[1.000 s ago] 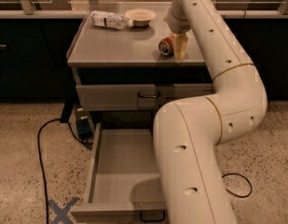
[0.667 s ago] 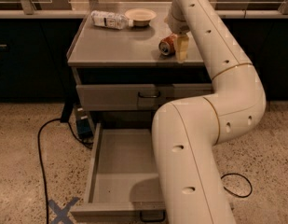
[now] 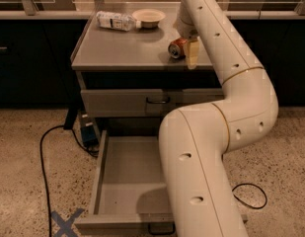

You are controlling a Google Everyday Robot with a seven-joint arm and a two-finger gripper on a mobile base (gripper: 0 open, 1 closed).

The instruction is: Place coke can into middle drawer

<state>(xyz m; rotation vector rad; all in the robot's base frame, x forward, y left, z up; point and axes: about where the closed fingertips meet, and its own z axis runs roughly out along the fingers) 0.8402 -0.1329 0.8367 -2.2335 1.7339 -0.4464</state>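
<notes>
Since the earlier frame almost nothing is moving: the hand (image 3: pixel 190 53) is staying at the same place in the upper middle of the frame, and the coke can (image 3: pixel 177 47) is not shifting either. The can is resting on the counter (image 3: pixel 127 48), near its front edge. It seems to be lying on its side with 1 silver end turned toward the lower left. The hand is coming down from above and is open at the can's right side. I judge this position is for a grasp, but the hand is not yet gripping the can, only standing next to it.

The middle drawer (image 3: pixel 127 181) is standing pulled out in the lower part of the frame, and its flat floor is showing bare, so it is waiting to receive the can. The upper drawer (image 3: pixel 117 102) is staying closed under the counter, which is keeping the way down free. The big arm (image 3: pixel 206 147) is bending in front of the right part of the open drawer and is hiding that part.

A plastic bottle (image 3: pixel 115 20) and a bowl (image 3: pixel 148 17) are lying at the back of the counter, well apart from the can, so they are not disturbing the grasp. The task is not yet far along, I think: the can is not yet lifted.
</notes>
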